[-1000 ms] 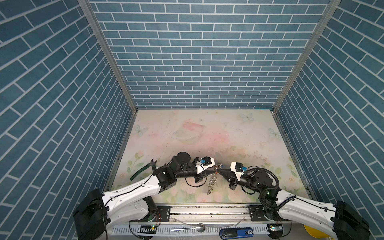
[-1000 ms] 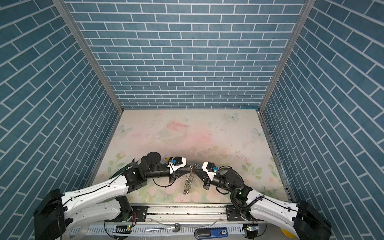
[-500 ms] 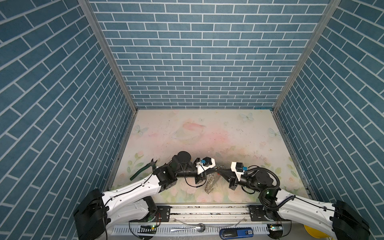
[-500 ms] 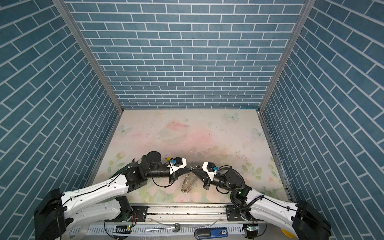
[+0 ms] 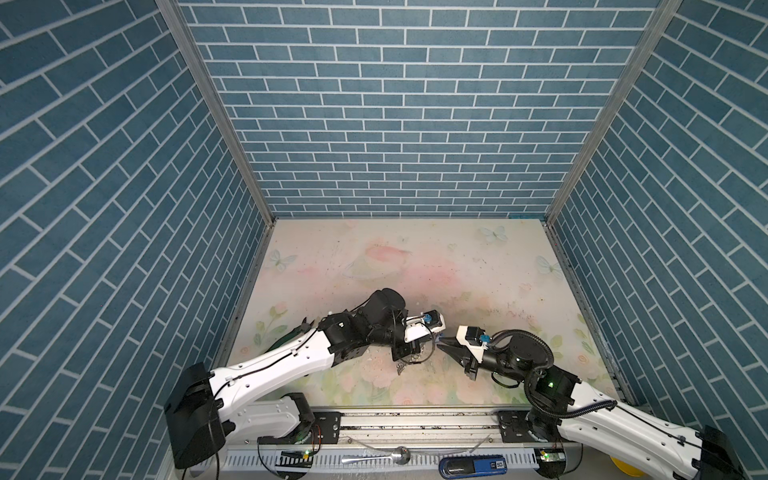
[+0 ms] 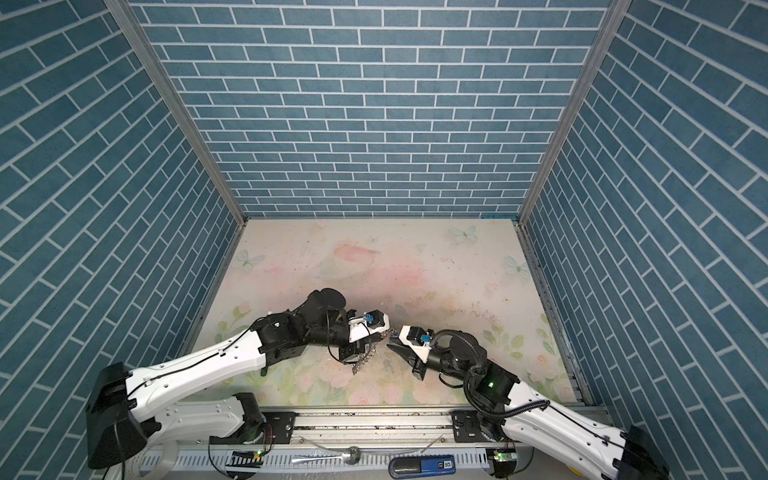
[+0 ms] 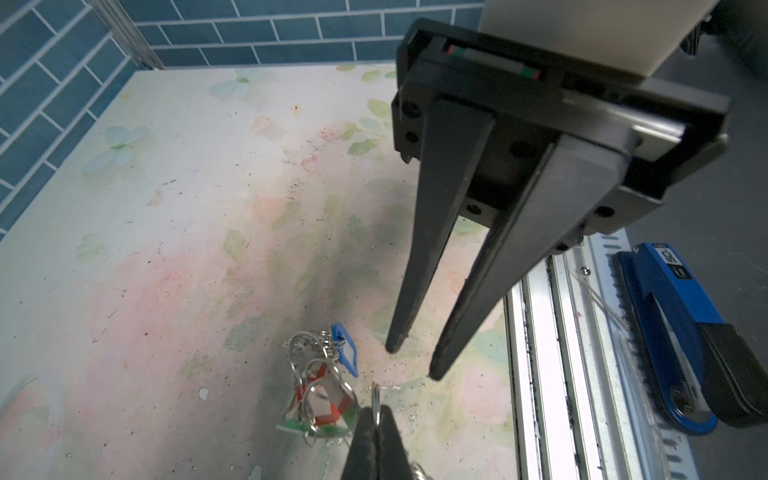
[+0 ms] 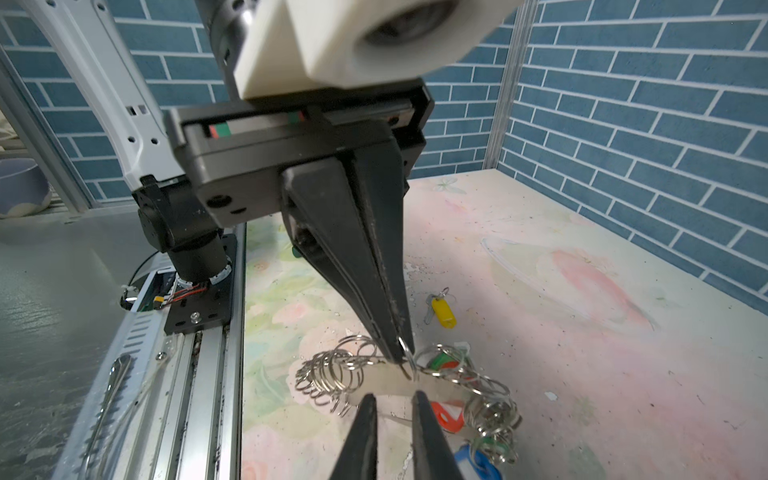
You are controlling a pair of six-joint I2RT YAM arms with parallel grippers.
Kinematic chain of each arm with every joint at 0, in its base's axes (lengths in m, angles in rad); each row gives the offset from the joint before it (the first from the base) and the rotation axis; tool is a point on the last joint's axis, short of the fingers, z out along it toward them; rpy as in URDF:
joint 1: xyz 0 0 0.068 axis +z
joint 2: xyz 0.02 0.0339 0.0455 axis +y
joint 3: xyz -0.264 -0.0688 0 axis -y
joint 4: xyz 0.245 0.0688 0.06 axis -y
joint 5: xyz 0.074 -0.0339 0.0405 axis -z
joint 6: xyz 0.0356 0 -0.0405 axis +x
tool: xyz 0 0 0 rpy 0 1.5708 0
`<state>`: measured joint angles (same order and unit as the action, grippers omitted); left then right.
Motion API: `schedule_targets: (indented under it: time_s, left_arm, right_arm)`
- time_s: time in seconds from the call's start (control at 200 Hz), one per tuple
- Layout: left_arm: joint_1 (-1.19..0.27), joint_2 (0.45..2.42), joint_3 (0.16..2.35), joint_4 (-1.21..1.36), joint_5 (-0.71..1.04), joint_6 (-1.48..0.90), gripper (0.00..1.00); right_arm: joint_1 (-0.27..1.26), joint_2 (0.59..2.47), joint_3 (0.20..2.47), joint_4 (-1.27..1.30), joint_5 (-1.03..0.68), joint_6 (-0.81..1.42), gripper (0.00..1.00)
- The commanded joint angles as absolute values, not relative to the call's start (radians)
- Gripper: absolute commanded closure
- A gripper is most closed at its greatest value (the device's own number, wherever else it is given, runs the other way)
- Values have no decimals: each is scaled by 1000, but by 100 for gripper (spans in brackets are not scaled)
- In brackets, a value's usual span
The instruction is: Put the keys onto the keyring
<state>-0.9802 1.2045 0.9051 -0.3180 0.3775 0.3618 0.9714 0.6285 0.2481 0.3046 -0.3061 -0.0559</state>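
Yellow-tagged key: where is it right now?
In the right wrist view, the yellow-tagged key lies alone on the table, just beyond the left gripper, which pinches the keyring.

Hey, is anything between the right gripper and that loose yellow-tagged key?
Yes. The keyring, its chain of silver rings pinched by the shut left gripper, lies between the right gripper and the yellow-tagged key.

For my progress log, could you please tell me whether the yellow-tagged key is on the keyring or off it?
Off: the yellow-tagged key lies alone on the table, apart from the keyring.
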Motion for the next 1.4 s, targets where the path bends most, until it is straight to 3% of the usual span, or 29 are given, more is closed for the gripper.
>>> schedule_targets:
  time_s: [0.0, 0.455, 1.395]
  left_arm:
    - [-993, 1234, 960, -449, 370, 414, 100]
    - [-1010, 1244, 973, -426, 410, 427, 100]
    - [-1008, 1186, 918, -330, 465, 426, 100]
  right_arm:
    - [975, 640, 293, 275, -299, -118, 83]
    - [976, 697, 281, 322, -401, -77, 84]
    - [976, 726, 250, 395, -427, -41, 86]
